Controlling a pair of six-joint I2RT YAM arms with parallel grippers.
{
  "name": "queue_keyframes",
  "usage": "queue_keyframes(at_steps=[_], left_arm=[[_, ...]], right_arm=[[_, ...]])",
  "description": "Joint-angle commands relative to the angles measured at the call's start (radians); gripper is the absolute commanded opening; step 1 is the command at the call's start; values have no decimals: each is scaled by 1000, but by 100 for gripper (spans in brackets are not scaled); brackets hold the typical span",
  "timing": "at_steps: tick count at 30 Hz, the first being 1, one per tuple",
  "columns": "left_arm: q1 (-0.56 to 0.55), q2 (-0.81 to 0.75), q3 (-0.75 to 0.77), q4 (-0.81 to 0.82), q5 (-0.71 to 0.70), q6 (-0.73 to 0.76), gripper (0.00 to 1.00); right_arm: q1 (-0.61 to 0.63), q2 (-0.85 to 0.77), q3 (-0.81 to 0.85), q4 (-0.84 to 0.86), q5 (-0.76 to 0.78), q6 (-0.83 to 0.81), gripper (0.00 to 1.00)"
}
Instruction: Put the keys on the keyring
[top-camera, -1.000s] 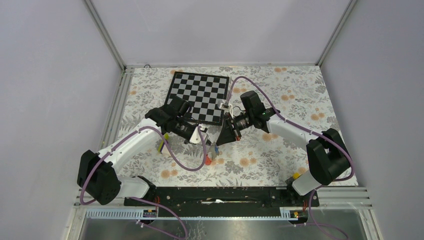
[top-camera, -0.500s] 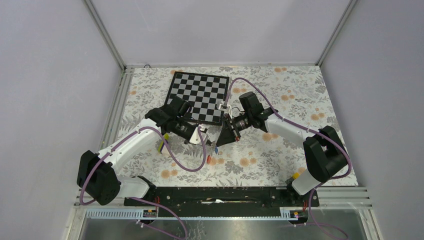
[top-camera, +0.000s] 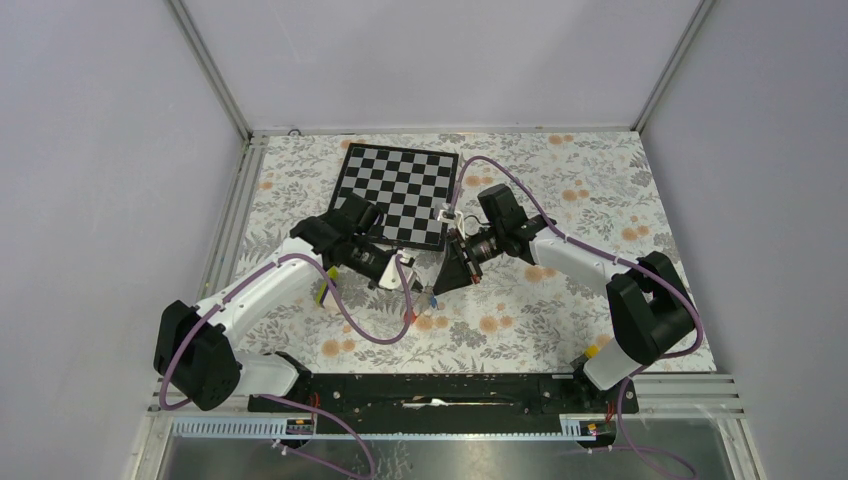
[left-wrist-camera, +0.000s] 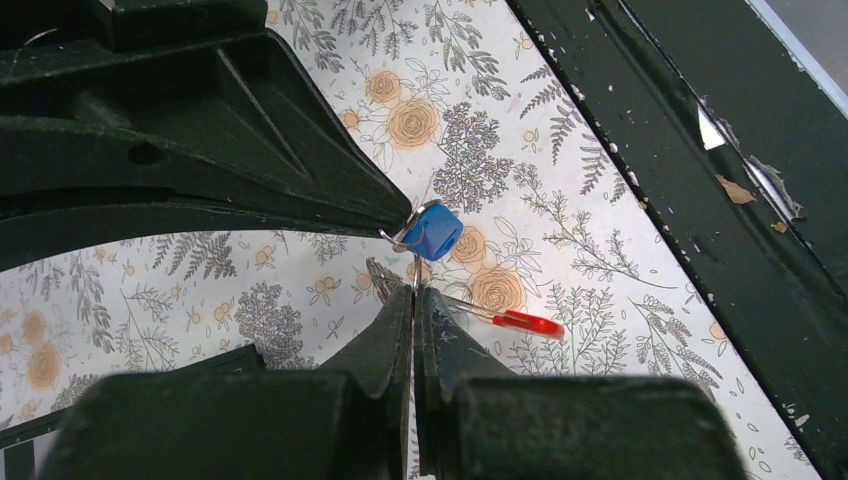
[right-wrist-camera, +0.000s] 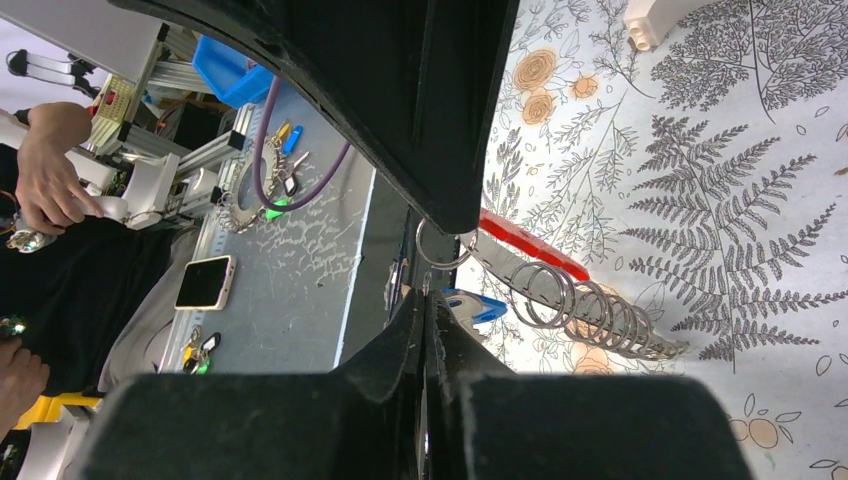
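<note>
Hovering tip to tip over the counter (left-wrist-camera: 600, 200), left fingers (left-wrist-camera: 390, 335) pinch the keyring (left-wrist-camera: 525, 322), right fingers (left-wrist-camera: 365, 205) pinch the blue key (left-wrist-camera: 432, 230), threading apparently not yet done.

Two keys (left-wrist-camera: 432, 232), one keyring (left-wrist-camera: 522, 323), one chessboard (top-camera: 398, 195), two robot arms (top-camera: 268, 287).

The desk (top-camera: 600, 170) has a cloth on it with grey leaves and orange flowers; a black and white checkerboard (top-camera: 400, 190) lies on it toward 12 o'clock; plain pale grey walls (top-camera: 430, 60) stand at 9, 12 and 3 o'clock; a black rail (top-camera: 430, 390) runs along 6 o'clock.
</note>
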Motion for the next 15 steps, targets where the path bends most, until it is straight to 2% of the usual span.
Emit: queue_keyframes(at_steps=[1, 15], left_arm=[[-4, -27, 0, 15, 29, 40, 0], [-13, -13, 0, 16, 36, 46, 0]], right_arm=[[10, -24, 43, -4, -59, -24, 0], [12, 1, 45, 53, -26, 45, 0]])
